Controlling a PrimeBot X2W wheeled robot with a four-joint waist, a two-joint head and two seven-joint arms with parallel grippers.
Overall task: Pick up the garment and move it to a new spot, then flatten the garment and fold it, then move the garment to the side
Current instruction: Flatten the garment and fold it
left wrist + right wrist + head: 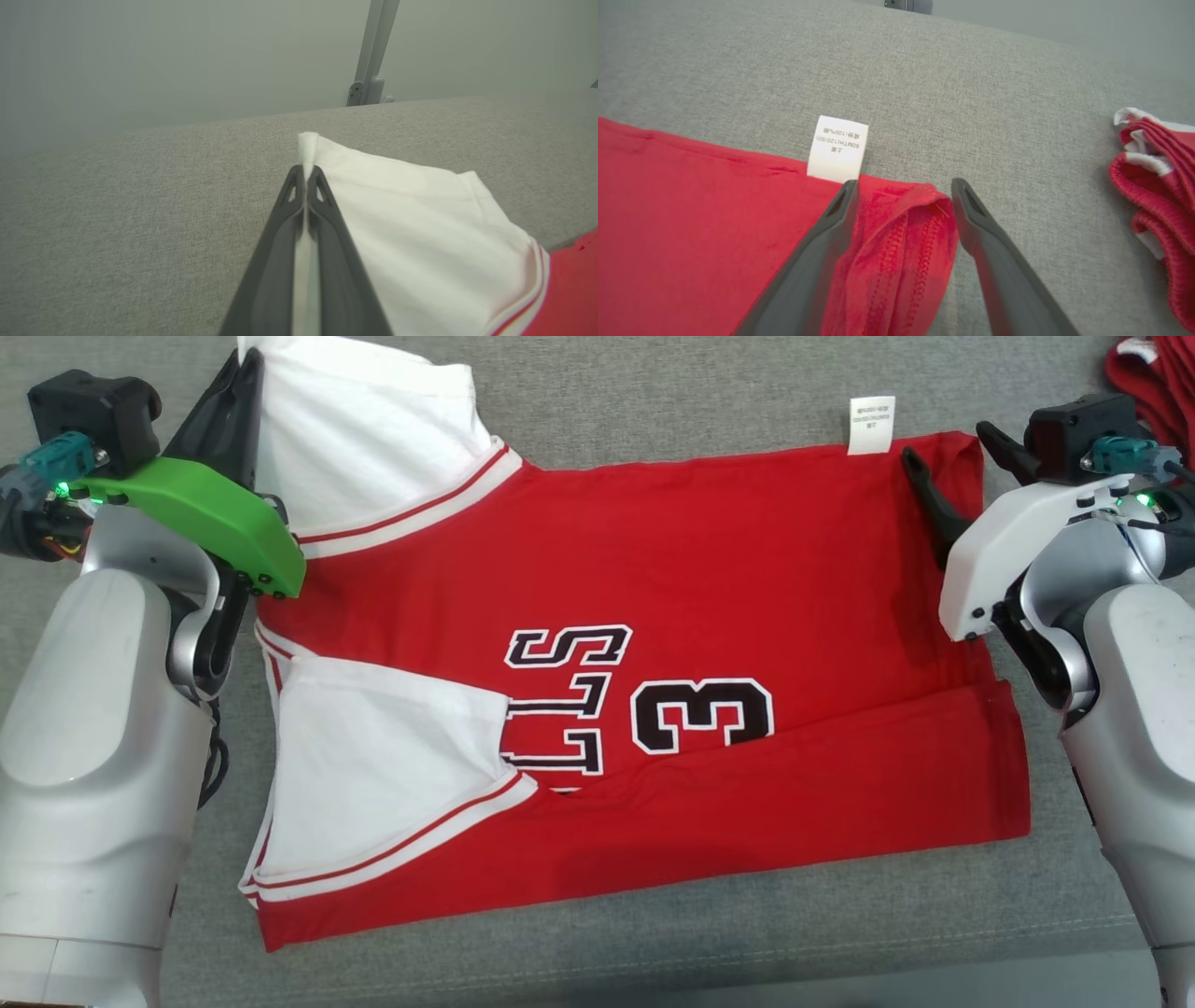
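The garment (653, 616) is a red jersey with white sleeves, black lettering and a "3", spread flat on the grey cushion with its near long edge folded over. My left gripper (306, 175) is shut on the far white sleeve (420, 224), pinching its edge; in the head view that gripper (245, 373) sits at the top left corner of the sleeve (364, 439). My right gripper (903, 186) stands open, straddling the bunched red hem corner (906, 233) beside the white care label (837, 148); in the head view it (948, 448) is at the jersey's far right corner.
A second pile of red and white cloth (1162, 186) lies to the right of my right gripper, seen also at the head view's top right (1144, 373). The grey cushion (653, 392) extends beyond the jersey. A metal post (371, 51) rises behind the cushion.
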